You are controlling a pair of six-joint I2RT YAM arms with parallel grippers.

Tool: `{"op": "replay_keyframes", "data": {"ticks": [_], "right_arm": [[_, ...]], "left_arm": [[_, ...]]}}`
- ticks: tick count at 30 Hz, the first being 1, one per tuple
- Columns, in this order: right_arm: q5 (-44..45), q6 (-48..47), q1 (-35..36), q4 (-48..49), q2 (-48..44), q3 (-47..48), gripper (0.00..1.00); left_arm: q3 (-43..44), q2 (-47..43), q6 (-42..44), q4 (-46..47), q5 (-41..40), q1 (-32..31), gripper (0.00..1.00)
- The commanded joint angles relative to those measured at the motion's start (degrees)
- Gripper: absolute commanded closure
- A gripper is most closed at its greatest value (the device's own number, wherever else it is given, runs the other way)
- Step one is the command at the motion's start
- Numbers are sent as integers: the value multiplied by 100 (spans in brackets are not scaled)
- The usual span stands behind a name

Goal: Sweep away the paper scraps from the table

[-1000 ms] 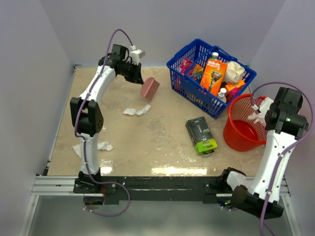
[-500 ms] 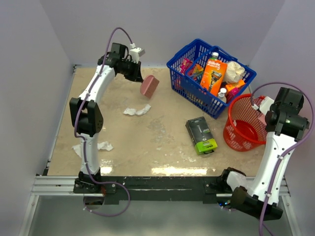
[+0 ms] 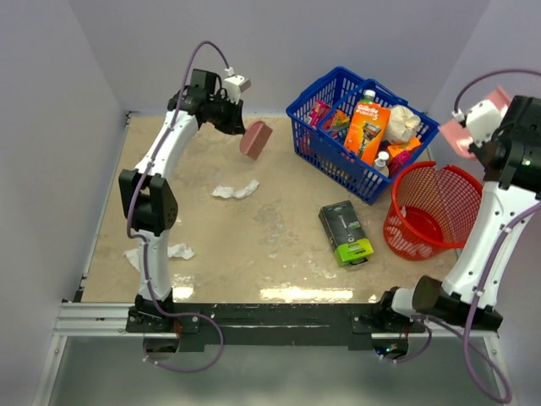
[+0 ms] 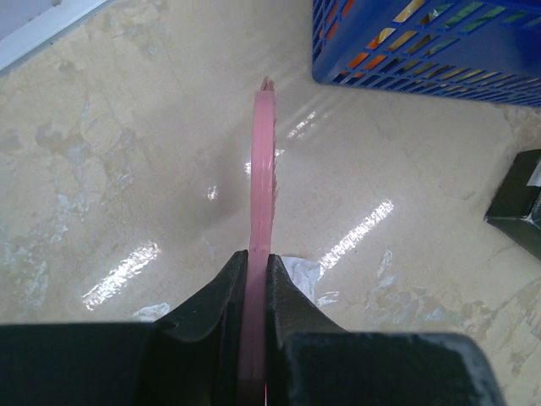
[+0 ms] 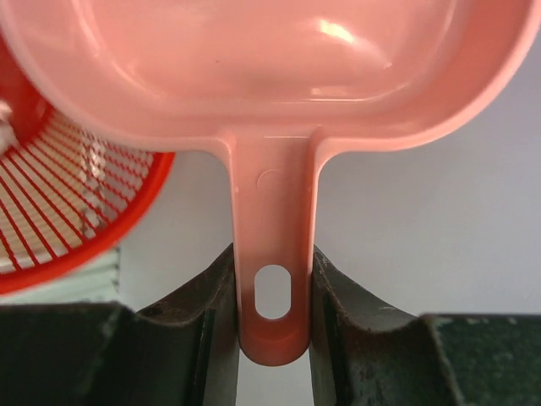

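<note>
Apparently between sweeps: right gripper is clamping the dustpan near the red bin; left gripper is pinching the brush; left-edge paper scraps are needing both lowered.

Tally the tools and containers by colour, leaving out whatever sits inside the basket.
Pink: 2, the brush and the dustpan
Blue: 1, the basket
Red: 1, the bin
Total: 4
</note>
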Motion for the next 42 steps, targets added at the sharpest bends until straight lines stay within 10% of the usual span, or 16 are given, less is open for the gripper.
{"op": "replay_keyframes", "data": {"ticks": [1, 9, 18, 25, 34, 42], "right_arm": [[-987, 1121, 384, -446, 668, 1267, 100], [-1197, 2211, 2494, 493, 1107, 1507, 100], [-3667, 3109, 3874, 1198, 2151, 1525, 100], [-4300, 3276, 4675, 1136, 3094, 894, 100], [-3660, 2362, 5659, 1021, 2937, -1127, 100], [-2939, 2511, 6020, 873, 3270, -1771, 100]], "left_arm": [[-103, -658, 351, 329, -260, -15, 100], [-1308, -2010, 1150, 593, -805, -15, 100], [-1993, -2820, 1747, -48, -2255, 29, 100], [-2679, -3506, 2591, -1197, -1730, 600, 100], [-4393, -4245, 2646, -1412, -2096, 609, 100], [-3992, -4026, 2461, -647, -3371, 609, 100]]}}
